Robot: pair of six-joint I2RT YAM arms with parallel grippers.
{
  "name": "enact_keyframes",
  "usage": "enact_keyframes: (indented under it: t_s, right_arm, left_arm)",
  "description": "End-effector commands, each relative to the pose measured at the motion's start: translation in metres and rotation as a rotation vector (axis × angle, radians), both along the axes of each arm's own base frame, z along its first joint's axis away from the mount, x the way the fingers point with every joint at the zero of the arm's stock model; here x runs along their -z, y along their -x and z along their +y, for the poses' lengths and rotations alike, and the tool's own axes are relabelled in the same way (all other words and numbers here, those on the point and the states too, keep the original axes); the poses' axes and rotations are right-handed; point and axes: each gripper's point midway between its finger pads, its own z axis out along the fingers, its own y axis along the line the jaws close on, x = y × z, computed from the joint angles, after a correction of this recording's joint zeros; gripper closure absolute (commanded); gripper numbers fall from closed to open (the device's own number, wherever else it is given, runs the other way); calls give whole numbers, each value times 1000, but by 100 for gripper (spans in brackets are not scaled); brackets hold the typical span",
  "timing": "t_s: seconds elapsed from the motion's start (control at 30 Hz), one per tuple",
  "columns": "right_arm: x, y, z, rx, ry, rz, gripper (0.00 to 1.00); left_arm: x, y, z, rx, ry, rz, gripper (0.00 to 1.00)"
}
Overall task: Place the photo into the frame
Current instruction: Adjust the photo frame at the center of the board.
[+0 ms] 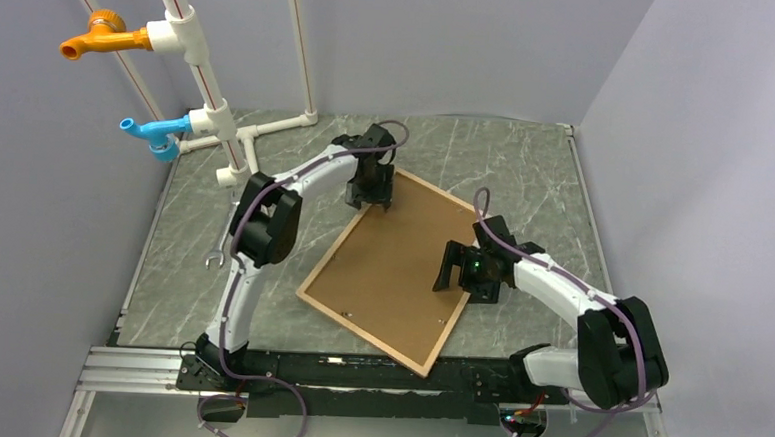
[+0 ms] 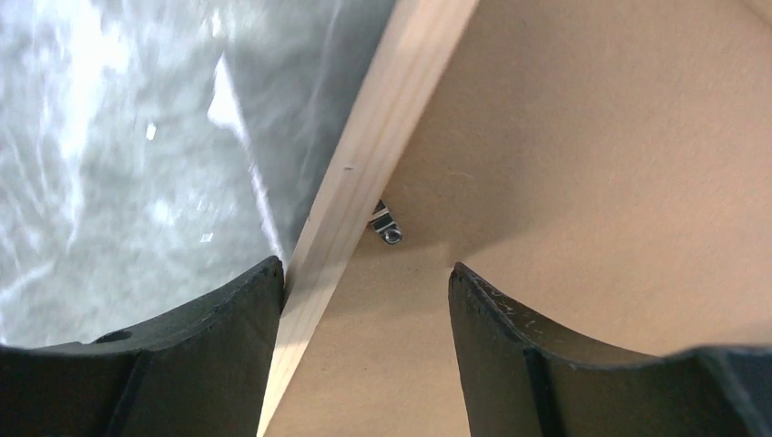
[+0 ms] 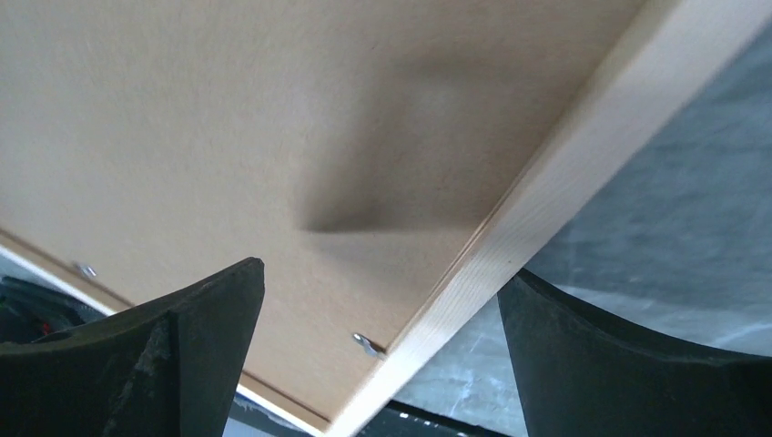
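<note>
The frame [image 1: 362,334] of light wood strips lies tilted on the grey marble table, back side up, with a brown backing board [image 1: 391,269] filling it. The photo is hidden. My left gripper [image 1: 372,200] is open over the frame's far corner. In the left wrist view it [image 2: 364,269] straddles the wood strip [image 2: 364,173], with its left finger against the strip's outer side and a small metal clip [image 2: 389,228] just ahead. My right gripper [image 1: 463,283] is open over the frame's right edge. In the right wrist view it [image 3: 382,271] straddles the strip [image 3: 546,191] beside another clip [image 3: 367,344].
White pipes with an orange tap [image 1: 98,35] and a blue tap [image 1: 153,131] stand at the back left. A metal wrench [image 1: 214,260] lies left of the left arm. A black rail [image 1: 355,382] runs along the near edge. Grey walls close in both sides.
</note>
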Motion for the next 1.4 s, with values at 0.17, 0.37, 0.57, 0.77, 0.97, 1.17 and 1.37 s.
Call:
enact_keyframes:
  t_s: [0.17, 0.37, 0.57, 0.77, 0.97, 1.17, 1.37]
  right_arm:
    - [-33, 17, 83, -62, -274, -67, 1]
    - [-54, 26, 101, -110, -349, -128, 0]
    - [-64, 21, 100, -127, -320, -152, 0]
    - [-69, 14, 96, -131, -279, -179, 0]
    - [-69, 4, 92, -131, -246, -196, 0]
    - [-72, -10, 86, -128, -240, -194, 0]
    - [-78, -24, 69, -83, -282, -206, 0]
  left_arm:
    - [-52, 0, -64, 158, 94, -67, 29]
    - [-101, 25, -33, 127, 21, -203, 1]
    - [-124, 83, -10, 95, 22, -199, 1]
    - [-106, 156, 23, 35, -8, -125, 1]
    - [-62, 231, 60, -131, 121, -22, 5]
    - [-39, 266, 88, -270, 196, 15, 11]
    - [-6, 276, 88, -287, 173, 84, 12]
